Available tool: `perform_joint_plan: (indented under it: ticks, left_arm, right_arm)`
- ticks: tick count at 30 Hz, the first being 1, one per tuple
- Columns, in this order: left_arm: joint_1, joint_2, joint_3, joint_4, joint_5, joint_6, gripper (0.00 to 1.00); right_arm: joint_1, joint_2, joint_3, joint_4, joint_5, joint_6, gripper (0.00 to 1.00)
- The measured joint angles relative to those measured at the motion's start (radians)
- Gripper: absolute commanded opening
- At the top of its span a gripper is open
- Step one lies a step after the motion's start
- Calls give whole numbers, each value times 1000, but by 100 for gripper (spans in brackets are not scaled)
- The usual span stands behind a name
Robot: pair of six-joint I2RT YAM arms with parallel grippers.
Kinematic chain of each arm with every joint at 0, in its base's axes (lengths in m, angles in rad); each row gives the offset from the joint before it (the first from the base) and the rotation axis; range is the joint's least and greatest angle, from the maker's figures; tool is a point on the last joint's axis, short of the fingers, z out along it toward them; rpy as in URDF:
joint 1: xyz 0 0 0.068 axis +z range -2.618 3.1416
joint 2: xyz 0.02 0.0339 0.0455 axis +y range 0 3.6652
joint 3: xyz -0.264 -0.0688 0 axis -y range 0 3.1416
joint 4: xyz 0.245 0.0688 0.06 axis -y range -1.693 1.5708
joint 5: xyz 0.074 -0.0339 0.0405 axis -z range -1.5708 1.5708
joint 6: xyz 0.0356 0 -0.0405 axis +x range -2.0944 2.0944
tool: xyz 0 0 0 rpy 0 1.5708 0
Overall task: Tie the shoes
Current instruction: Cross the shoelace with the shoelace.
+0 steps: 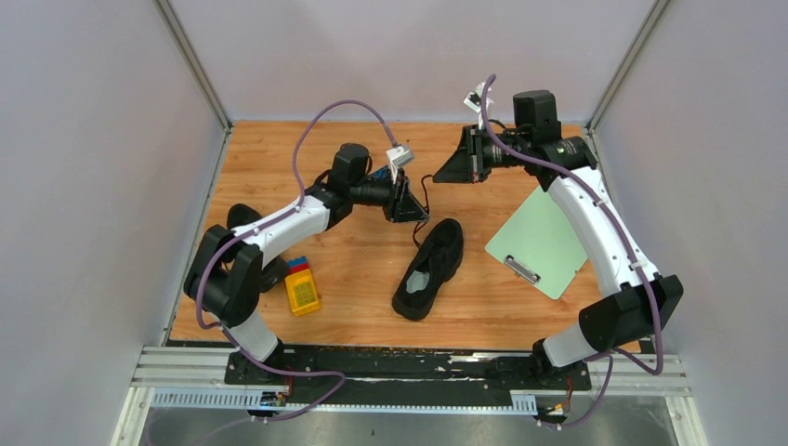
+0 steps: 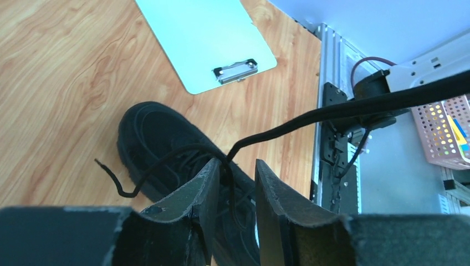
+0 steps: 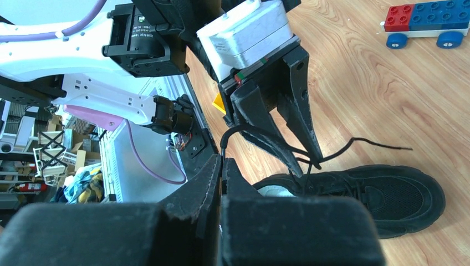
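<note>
The shoe lies just beside the clipboard. My left gripper hangs over it, jaws apart with the lace running between them; my right gripper is pressed together, apparently pinching that same lace.

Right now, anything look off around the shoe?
Nothing spilled or damaged. The black sneaker sits upright but untied. One lace runs slack from it, through the gap in the open left gripper, to the shut right gripper. The other lace end sticks out loose in the air at the left gripper's fingers.
</note>
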Motion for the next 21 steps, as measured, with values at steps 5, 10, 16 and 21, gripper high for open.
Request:
perform_joint_plan:
  ticks: [5, 10, 16, 21]
  left_arm:
    - [-13, 1, 0, 30, 29, -7, 39]
    - [-14, 7, 0, 16, -14, -5, 39]
    - [-14, 26, 0, -10, -82, -2, 36]
    - [-14, 38, 0, -10, -96, -6, 21]
  right_arm:
    - [0, 0, 0, 4, 0, 9, 0]
    - [0, 0, 0, 16, -1, 19, 0]
    - [0, 0, 0, 23, -9, 38, 0]
    - [0, 0, -1, 31, -10, 50, 0]
